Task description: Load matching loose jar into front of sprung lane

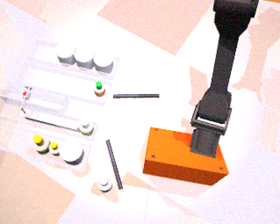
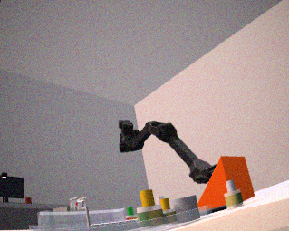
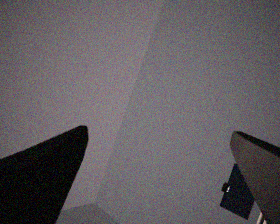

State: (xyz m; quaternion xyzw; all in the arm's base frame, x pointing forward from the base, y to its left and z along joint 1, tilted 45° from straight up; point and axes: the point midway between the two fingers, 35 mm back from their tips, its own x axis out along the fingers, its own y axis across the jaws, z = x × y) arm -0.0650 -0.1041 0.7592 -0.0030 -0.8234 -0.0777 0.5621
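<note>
The loose jar (image 1: 104,184) (image 2: 233,197), pale with a light grey cap and a green band, stands upright outside the lanes, near a dark bar. A similar light-capped jar (image 1: 86,128) stands at the front end of a narrow lane (image 1: 56,119) with a dark line along it; in the exterior view it is mostly hidden behind other jars. The pusher plate cannot be made out clearly. My gripper (image 3: 160,135) is wide open and empty, raised high and facing the room's walls, far from both jars.
Neighbouring lanes hold a green-capped jar (image 1: 99,90), yellow-capped jars (image 1: 40,144) (image 2: 146,206), a wide grey jar (image 1: 72,153) (image 2: 187,207) and three pale cylinders (image 1: 84,59). Two dark bars (image 1: 136,96) (image 1: 114,164) lie before the lanes. The orange base block (image 1: 179,154) (image 2: 232,179) stands nearby.
</note>
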